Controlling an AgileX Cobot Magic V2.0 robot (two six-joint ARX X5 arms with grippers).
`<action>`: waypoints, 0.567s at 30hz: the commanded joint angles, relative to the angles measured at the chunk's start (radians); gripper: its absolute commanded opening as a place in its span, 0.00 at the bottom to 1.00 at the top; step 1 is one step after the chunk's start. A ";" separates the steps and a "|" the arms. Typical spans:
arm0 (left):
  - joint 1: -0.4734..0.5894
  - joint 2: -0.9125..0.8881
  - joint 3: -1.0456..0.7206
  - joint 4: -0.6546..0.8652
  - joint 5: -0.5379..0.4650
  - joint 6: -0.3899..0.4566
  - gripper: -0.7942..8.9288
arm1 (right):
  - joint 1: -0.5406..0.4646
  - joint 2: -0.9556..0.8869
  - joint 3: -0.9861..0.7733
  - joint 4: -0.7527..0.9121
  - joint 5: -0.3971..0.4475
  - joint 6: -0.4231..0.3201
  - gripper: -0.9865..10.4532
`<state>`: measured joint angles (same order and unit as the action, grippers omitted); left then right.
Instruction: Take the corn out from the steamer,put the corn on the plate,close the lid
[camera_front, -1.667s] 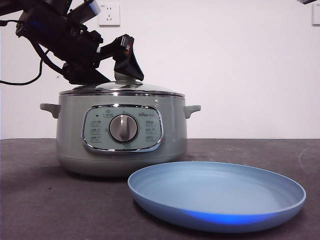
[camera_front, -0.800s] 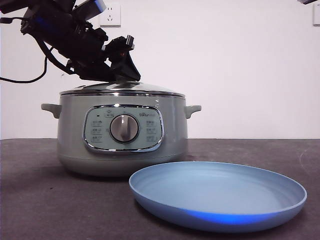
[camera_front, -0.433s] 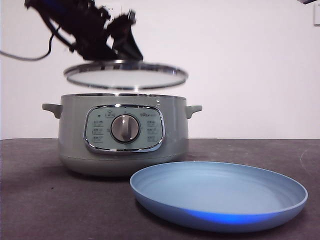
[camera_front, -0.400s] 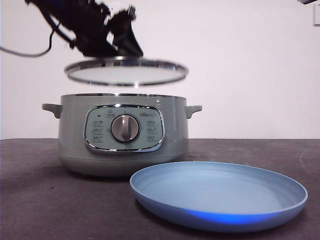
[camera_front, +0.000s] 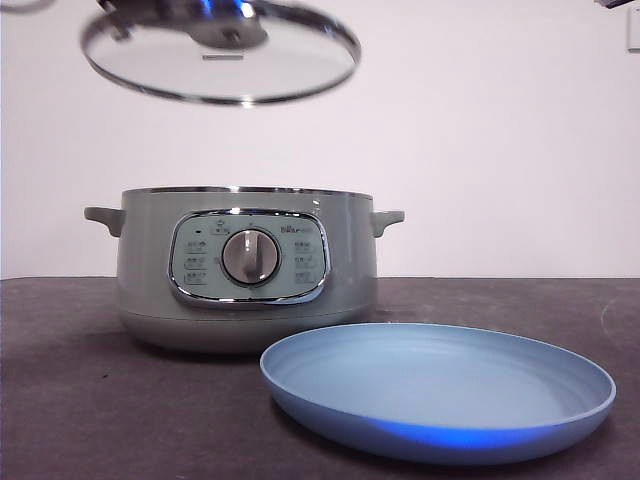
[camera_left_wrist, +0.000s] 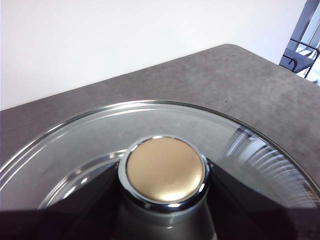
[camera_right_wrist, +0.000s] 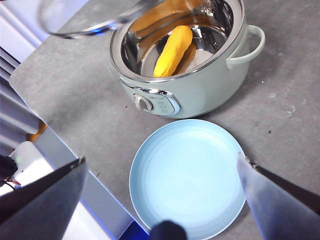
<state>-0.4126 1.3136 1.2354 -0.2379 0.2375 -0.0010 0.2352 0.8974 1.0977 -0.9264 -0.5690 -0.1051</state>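
Grey table (camera_right_wrist: 75, 90) — one corn (camera_right_wrist: 172, 50), one plate (camera_right_wrist: 187, 170).

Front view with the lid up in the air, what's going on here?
The left gripper is shut on the knob of the glass lid and holds it tilted, high above the steamer, which stands open. The corn lies inside the pot, as the right wrist view shows. The right gripper hangs open high over the table, above the empty blue plate that sits in front of the steamer. Nothing has been taken out yet.
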 joint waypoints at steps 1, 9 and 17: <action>0.000 -0.096 0.018 -0.024 0.001 -0.005 0.07 | 0.001 0.000 0.003 0.007 0.000 -0.008 0.53; 0.000 -0.314 0.016 -0.266 -0.029 0.037 0.07 | 0.001 0.006 0.003 0.073 0.000 0.015 0.53; 0.000 -0.443 0.014 -0.377 -0.039 0.043 0.07 | 0.001 0.056 0.003 0.198 -0.001 0.078 0.53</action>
<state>-0.4126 0.8837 1.2362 -0.6350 0.1967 0.0299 0.2352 0.9466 1.0977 -0.7475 -0.5690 -0.0532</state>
